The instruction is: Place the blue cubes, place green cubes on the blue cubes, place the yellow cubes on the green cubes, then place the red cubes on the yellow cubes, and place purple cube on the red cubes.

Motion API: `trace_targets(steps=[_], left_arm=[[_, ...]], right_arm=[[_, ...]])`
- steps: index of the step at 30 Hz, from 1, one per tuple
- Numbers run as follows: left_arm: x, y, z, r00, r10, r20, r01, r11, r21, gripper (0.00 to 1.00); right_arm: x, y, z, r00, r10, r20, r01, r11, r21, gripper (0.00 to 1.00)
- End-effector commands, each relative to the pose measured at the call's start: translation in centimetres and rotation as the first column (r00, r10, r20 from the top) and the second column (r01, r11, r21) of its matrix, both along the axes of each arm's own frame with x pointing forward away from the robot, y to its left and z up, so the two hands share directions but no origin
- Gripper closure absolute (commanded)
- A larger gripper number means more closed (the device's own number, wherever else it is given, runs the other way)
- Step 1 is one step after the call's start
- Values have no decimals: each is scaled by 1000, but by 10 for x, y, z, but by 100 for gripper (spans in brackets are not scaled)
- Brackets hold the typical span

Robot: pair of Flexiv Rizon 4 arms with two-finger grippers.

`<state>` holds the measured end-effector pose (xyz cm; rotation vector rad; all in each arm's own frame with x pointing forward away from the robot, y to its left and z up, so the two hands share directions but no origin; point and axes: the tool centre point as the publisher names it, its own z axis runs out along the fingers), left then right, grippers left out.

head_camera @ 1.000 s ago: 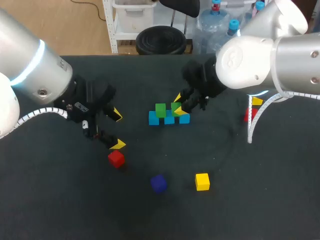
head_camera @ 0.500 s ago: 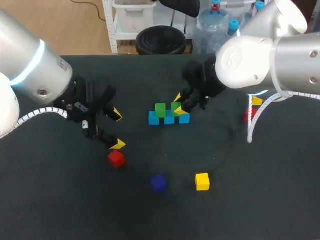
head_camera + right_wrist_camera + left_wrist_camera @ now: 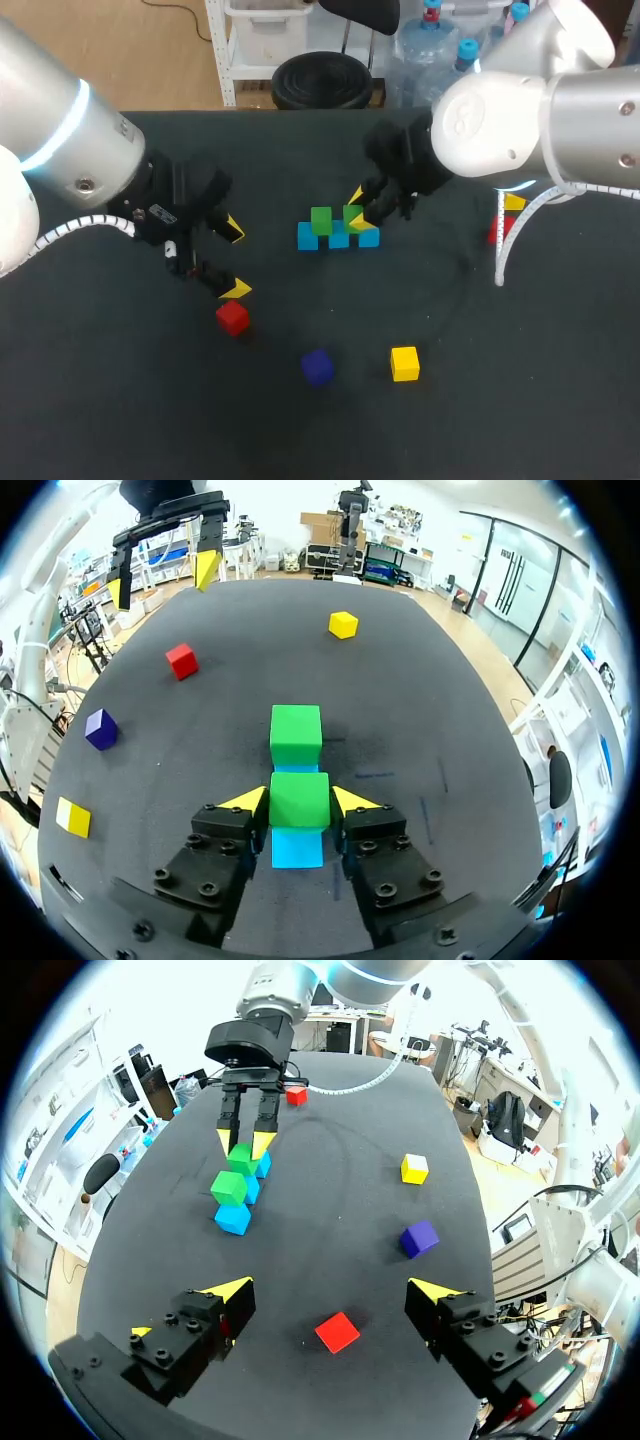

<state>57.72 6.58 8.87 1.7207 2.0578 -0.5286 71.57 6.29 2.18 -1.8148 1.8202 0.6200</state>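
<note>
Nothing has moved since a second ago | your right gripper (image 3: 358, 208): fingers clasped on a green cube (image 3: 299, 798) sitting on the row of blue cubes (image 3: 338, 237), just beside the other green cube (image 3: 321, 220) | your left gripper (image 3: 234, 258): fingers spread wide over the bench (image 3: 500, 400), near the red cube (image 3: 232, 317)

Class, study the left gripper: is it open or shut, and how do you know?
Open. In the left wrist view the left gripper holds its yellow tips wide apart; the red cube touches neither.
</note>
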Motion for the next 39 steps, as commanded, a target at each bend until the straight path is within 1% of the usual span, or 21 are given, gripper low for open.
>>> trace_targets(steps=[1, 3, 6, 7, 12, 13, 14, 19, 26, 31, 34, 39], left_arm=[[1, 1, -1, 1000, -5, 0, 5, 1000, -5, 0], [1, 1, -1, 1000, -5, 0, 5, 1000, -5, 0], [1, 1, -1, 1000, -5, 0, 5, 1000, -5, 0], [1, 1, -1, 1000, -5, 0, 5, 1000, -5, 0], [1, 1, -1, 1000, -5, 0, 5, 1000, -5, 0], [1, 1, -1, 1000, -5, 0, 5, 1000, -5, 0], [1, 1, -1, 1000, -5, 0, 5, 1000, -5, 0], [1, 1, -1, 1000, -5, 0, 5, 1000, -5, 0], [1, 1, -1, 1000, -5, 0, 5, 1000, -5, 0], [1, 1, -1, 1000, -5, 0, 5, 1000, -5, 0], [1, 1, -1, 1000, -5, 0, 5, 1000, -5, 0], [1, 1, -1, 1000, -5, 0, 5, 1000, -5, 0]], right_arm=[[1, 1, -1, 1000, 2, -3, -2, 1000, 1, 57], [1, 2, -1, 1000, 3, -4, -3, 1000, 1, 52], [2, 2, -1, 1000, 4, -3, -4, 1000, 1, 50], [3, 2, -1, 1000, 4, -3, -4, 1000, 0, 46], [3, 0, 3, 1000, -1, 1, 1, 1000, -2, 12], [3, -1, 5, 1000, -2, 3, 2, 1000, -2, 3], [3, -2, 7, 1000, -3, 4, 3, 1000, -2, 0], [1, -10, 19, 1000, -14, 17, 14, 1000, 4, 0], [-5, -31, 39, 999, -45, 24, 44, 998, 37, 0], [-10, -54, 52, 996, -86, 13, 84, 993, 85, 0], [-15, -69, 58, 994, -108, 26, 106, 991, 84, 0], [-24, -92, 70, 990, -138, 39, 133, 985, 111, 0]])
